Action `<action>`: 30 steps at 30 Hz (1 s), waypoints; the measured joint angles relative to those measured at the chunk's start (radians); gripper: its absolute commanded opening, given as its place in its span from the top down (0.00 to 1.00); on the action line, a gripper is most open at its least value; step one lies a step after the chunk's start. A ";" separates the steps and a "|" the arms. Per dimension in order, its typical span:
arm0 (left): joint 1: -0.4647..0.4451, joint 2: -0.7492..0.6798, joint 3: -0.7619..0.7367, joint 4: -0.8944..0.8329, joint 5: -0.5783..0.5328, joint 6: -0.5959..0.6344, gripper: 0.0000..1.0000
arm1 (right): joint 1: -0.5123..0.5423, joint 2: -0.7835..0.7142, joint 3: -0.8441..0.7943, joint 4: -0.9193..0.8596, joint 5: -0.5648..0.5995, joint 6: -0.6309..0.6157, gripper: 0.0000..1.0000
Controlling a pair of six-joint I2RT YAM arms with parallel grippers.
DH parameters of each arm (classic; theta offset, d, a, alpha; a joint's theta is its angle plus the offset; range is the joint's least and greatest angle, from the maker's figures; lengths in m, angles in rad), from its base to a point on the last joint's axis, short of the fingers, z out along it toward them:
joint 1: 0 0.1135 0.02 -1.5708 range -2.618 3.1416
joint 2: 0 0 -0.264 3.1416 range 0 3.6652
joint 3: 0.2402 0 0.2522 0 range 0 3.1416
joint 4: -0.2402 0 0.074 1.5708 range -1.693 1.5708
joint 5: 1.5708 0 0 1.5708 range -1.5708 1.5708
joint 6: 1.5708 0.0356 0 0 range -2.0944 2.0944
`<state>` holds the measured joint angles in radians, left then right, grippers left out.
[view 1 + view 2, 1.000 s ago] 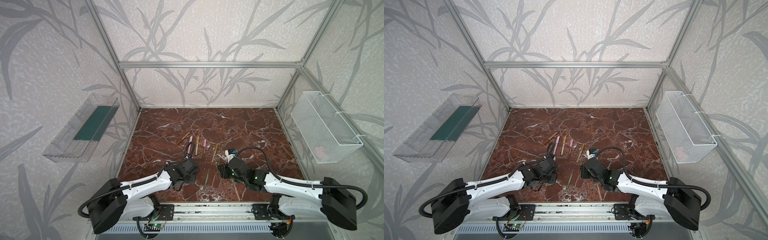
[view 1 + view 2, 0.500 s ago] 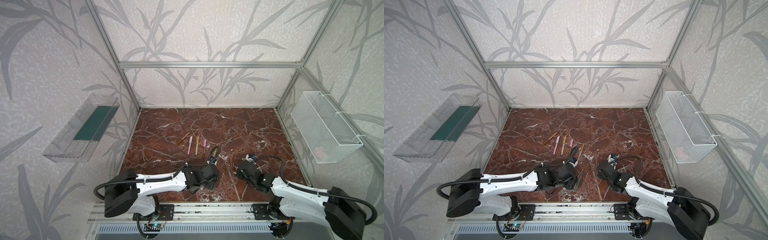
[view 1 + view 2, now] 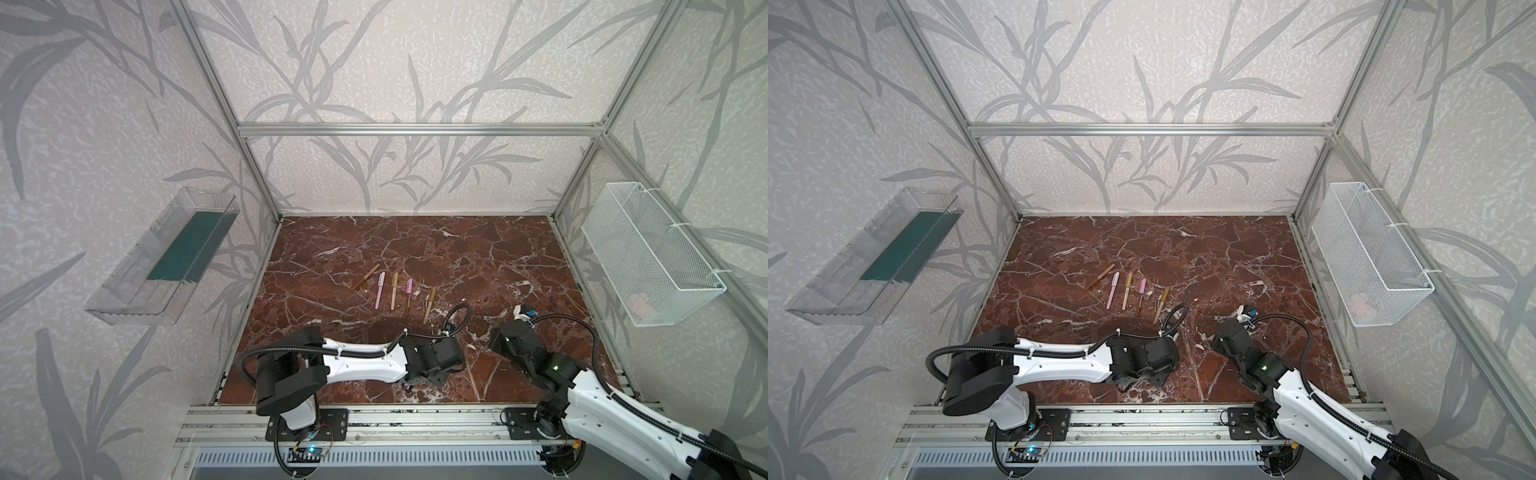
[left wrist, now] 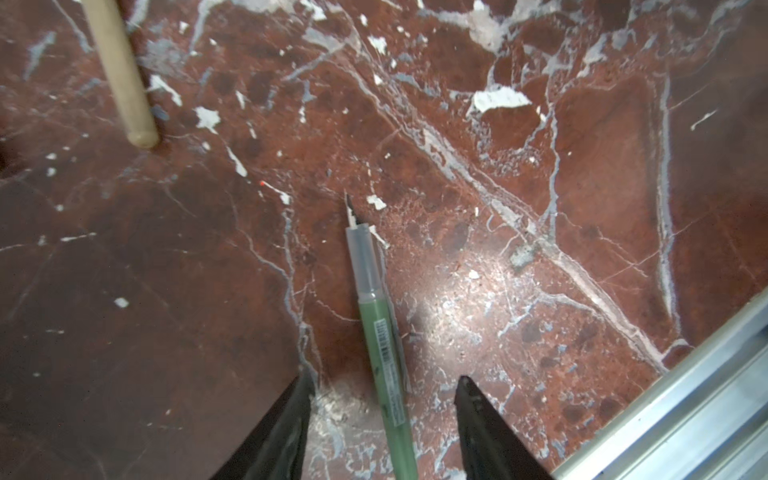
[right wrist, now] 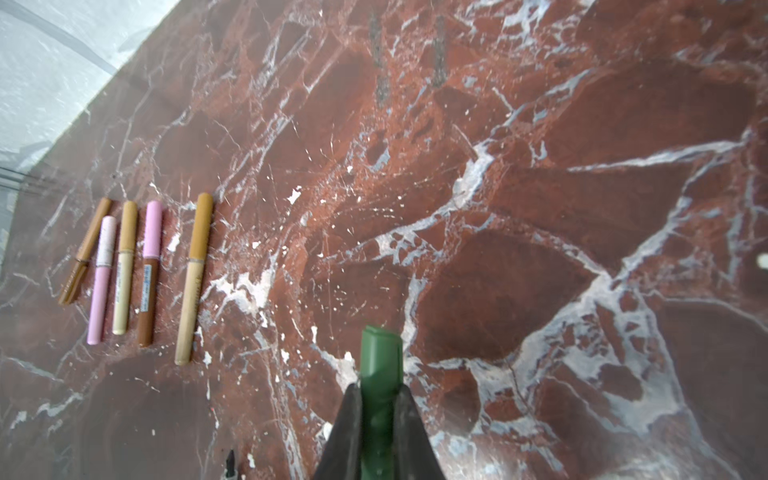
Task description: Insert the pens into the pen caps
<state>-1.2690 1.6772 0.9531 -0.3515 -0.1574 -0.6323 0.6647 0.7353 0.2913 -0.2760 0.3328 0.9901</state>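
Observation:
An uncapped olive green pen (image 4: 380,345) with a clear neck and a dark tip lies flat on the marble floor (image 4: 582,174). My left gripper (image 4: 384,377) is open, one finger on each side of the pen's body, neither touching it. My right gripper (image 5: 378,387) is shut on a green pen cap (image 5: 380,353), which sticks out past its fingertips above the floor. Several capped pens (image 5: 124,266), brown, pink and gold-tan, lie in a row further back (image 3: 394,291). The green pen's dark tip (image 5: 230,459) shows in the right wrist view. In both top views the arms hide both grippers' fingers.
The end of a gold-tan pen (image 4: 120,70) lies near my left gripper. The aluminium front rail (image 4: 685,399) runs close beside it. A white wire basket (image 3: 648,253) hangs on the right wall and a clear tray (image 3: 166,257) on the left wall.
My left arm swung right to the green pen at the front middle and its jaws widened. My right arm drew back to the right with the green cap.

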 measured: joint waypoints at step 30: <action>0.038 -0.067 -0.004 -0.082 -0.072 -0.020 1.00 | 0.000 -0.080 -0.025 0.131 -0.161 -0.079 1.00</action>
<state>-1.2308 1.6100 0.9489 -0.4335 -0.2295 -0.6521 0.6647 0.6548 0.2661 -0.1448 0.1719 0.9108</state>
